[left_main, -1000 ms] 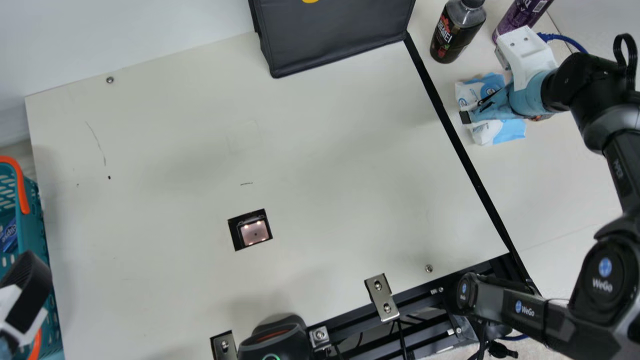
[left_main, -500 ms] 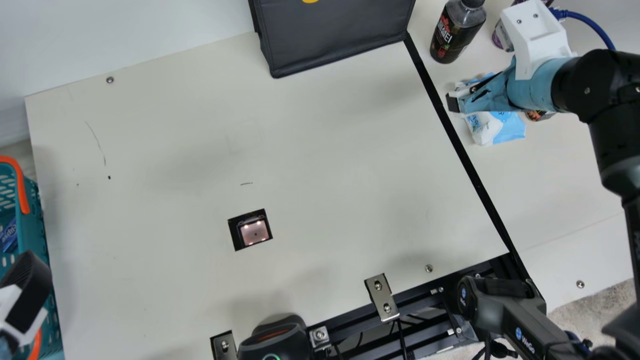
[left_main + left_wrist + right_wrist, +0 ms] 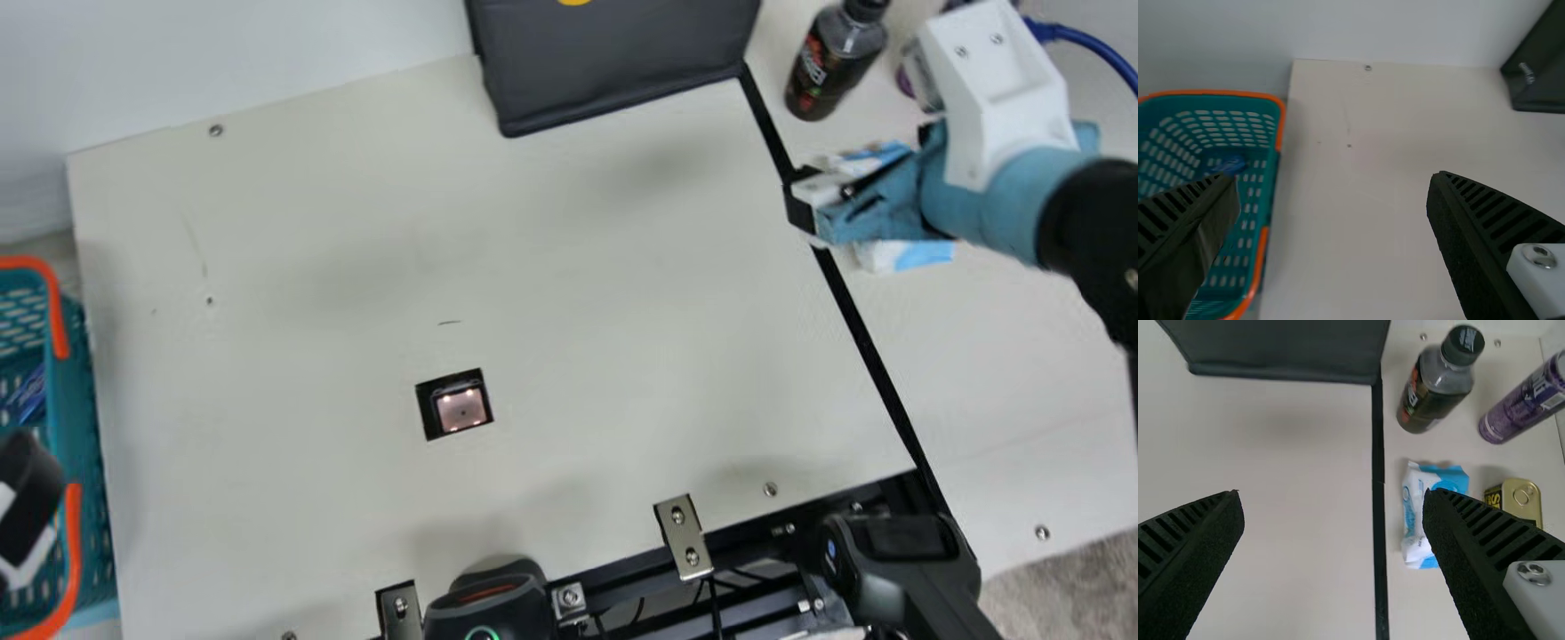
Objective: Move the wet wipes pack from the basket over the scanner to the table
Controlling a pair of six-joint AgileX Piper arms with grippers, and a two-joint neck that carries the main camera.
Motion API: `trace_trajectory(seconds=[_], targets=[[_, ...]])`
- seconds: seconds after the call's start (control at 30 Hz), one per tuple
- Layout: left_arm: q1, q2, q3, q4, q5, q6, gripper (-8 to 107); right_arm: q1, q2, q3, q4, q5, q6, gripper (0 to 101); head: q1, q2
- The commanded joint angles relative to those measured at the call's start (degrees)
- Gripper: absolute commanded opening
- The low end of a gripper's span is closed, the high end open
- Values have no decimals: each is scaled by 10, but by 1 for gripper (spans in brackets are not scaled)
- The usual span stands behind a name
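Note:
The wet wipes pack lies on the table right of the black strip, partly hidden by my right gripper, which is raised above its left side. In the right wrist view the pack rests flat, one finger overlapping it; the right gripper is open with nothing between its fingers. My left gripper is at the main view's left edge, over the basket. The left wrist view has the left gripper open beside the basket. The scanner window is set into the table.
Behind the pack stand a dark bottle and a purple can. A gold tin is close to the pack's right. A black bag stands at the back, and a blue item lies in the basket.
My right gripper has risen and shifted left off the middle of the pack, which stays on the table. The main camera has turned slightly. The left arm has begun to move slightly.

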Motion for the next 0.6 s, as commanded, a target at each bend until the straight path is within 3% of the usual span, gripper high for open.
trace_trajectory(seconds=[0.0,0.23,0.47,0.57], targets=[[0,0,0,0,0,0,90,22,-21,-4,-12,11,29,95,-17,53],[3,0,-3,6,0,10,90,85,-82,-21,-41,50,99,95,-17,146],[3,0,-3,6,0,10,90,147,-143,-39,-70,88,169,95,-17,146],[3,0,-3,6,0,10,90,147,-145,-40,-70,92,171,95,-17,146]])
